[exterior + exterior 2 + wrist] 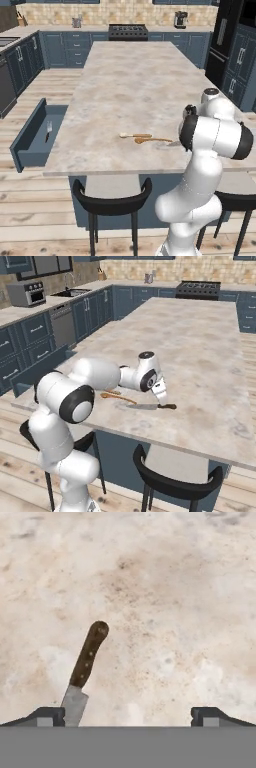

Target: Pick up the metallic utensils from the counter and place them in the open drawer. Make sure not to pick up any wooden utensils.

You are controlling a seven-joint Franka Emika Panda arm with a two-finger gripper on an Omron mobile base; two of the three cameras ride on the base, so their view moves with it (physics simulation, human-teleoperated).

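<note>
A long knife (pixel 150 406) with a steel blade and dark brown handle lies on the marbled island counter (pixel 125 85) near its front edge. My gripper (pixel 161 393) hovers open just over the handle end. Looking down from the hand, the brown handle (pixel 89 654) and the blade's base lie between my fingertips (pixel 50 714), nearer the left one, and my gripper (pixel 129 714) holds nothing. Beside the blade lie a pale wooden spoon (pixel 135 135) and an orange-brown one (pixel 152 140). The open drawer (pixel 30 131) juts from the island's left side with a thin silver utensil (pixel 48 131) inside.
Black stools (pixel 111 200) stand under the island's front edge. A black stove (pixel 128 31) sits on the far wall counter. Dark cabinets line the right wall. My own arm covers most of the knife in the left base view.
</note>
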